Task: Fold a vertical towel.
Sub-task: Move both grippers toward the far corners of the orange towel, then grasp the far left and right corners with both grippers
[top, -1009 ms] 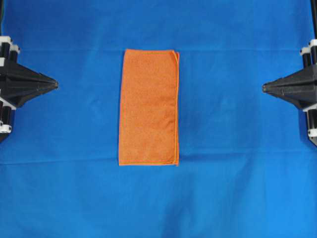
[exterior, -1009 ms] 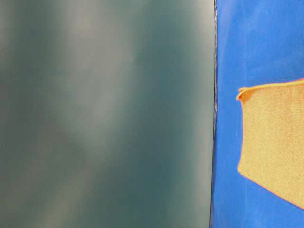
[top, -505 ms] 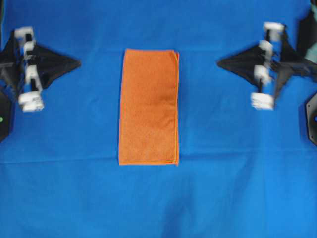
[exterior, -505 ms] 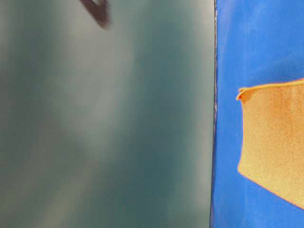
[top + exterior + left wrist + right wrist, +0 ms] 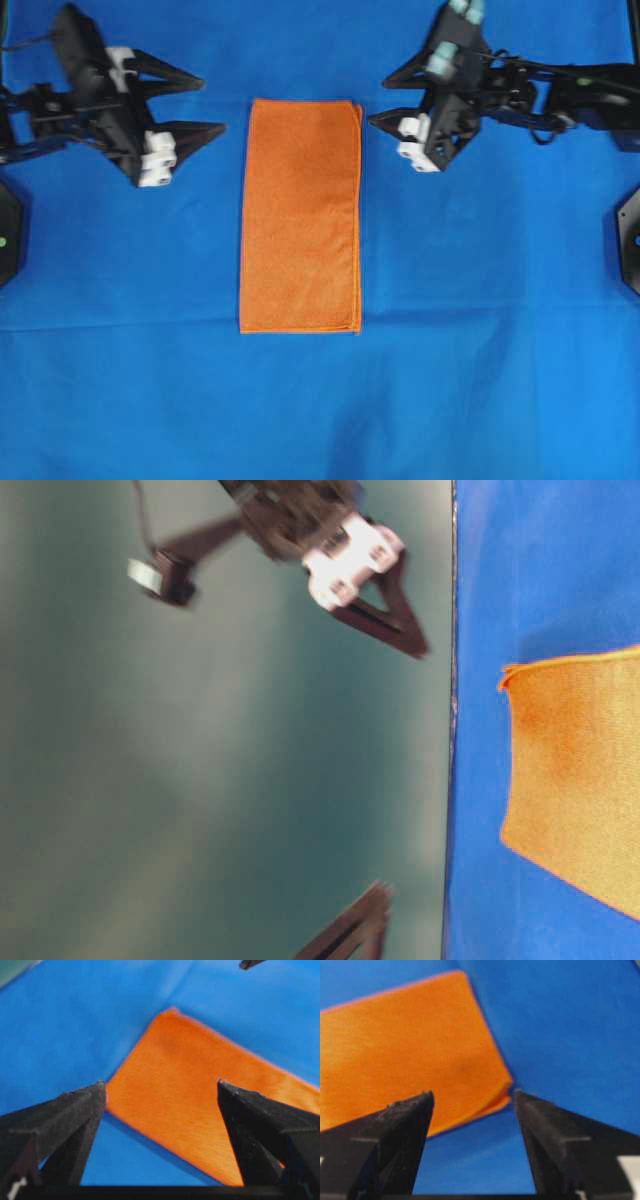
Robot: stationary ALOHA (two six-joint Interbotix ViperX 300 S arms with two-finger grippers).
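Tabletop (image 5: pixel 520 380) is covered edge to edge by a blue cloth, faintly creased, with one crease line running across it level with the near end of the towel. No brand, label or writing can be read on the cloth, the towel or either arm.

The towel (image 5: pixel 300 215) lies flat near the middle of the tabletop, an orange rectangle with its long side running away from the viewer in the overhead view. Layered edges show along its right side, and the far right corner is slightly lifted and uneven.

The left pincer (image 5: pixel 208 106) sits just off the towel's far left corner, tips pointing toward it and apart from the cloth. Its jaws are spread wide and hold nothing. In its own wrist view the towel's corner and edge show between the two fingers (image 5: pixel 75 1110).

The right pincer (image 5: pixel 382 100) sits just beside the towel's far right corner, also pointing inward, released and empty. Its wrist view shows the layered corner between the fingers (image 5: pixel 405 1120); whether a tip touches the cloth cannot be told.

In the blurred table-level view, both pincers appear above the surface.
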